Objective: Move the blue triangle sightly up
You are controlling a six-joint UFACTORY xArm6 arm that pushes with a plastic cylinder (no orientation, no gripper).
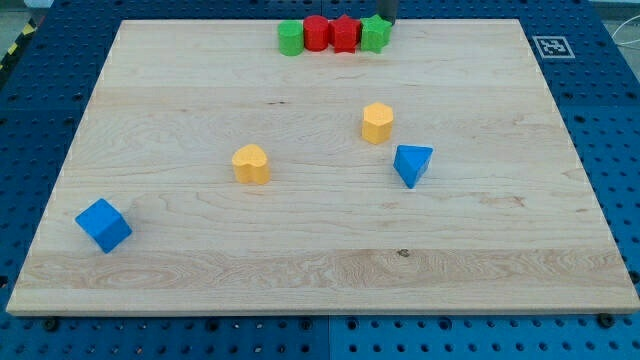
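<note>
Trouble: my tip (386, 22), a bare rod pinching nothing, sits far, beside the green block (375, 34); approaching the blue triangle (412, 163) risks clipping the yellow block (377, 122).

A robotics lab bench, apparently: a pale wooden board (320, 260) rests on a blue perforated table (610, 90), a printed fiducial marker (549, 46) at its corner.
</note>
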